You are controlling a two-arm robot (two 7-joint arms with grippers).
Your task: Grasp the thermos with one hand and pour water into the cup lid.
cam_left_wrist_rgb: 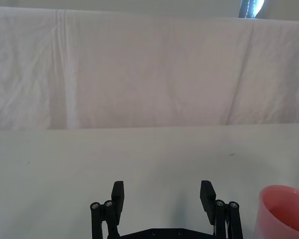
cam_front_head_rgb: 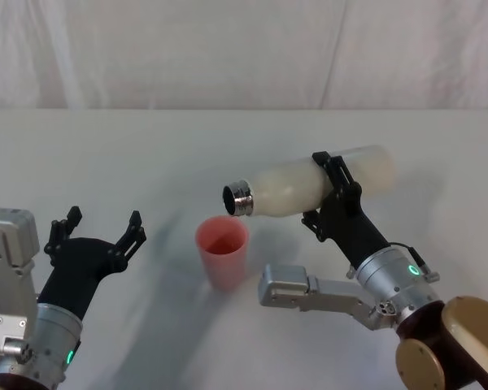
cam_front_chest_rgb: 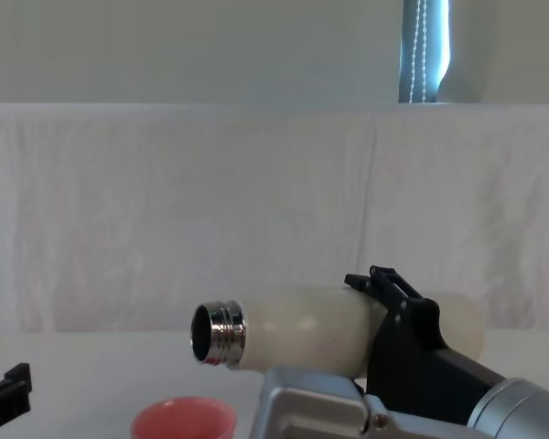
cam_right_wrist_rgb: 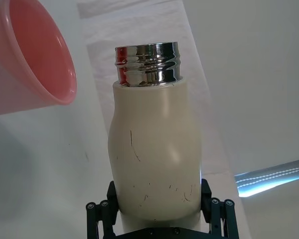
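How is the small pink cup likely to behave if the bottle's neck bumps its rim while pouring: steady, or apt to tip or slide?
The cup lid looks thin-walled and probably light, so a knock may well slide or tip it. It stands free on the smooth table, and the left gripper is open beside it, not steadying it. The thermos neck sits just above its rim.

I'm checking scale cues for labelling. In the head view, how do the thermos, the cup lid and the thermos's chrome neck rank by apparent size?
1. thermos, held tipped by the right gripper
2. cup lid, clearly shorter and narrower
3. chrome neck, smallest

The left gripper waits open nearby.
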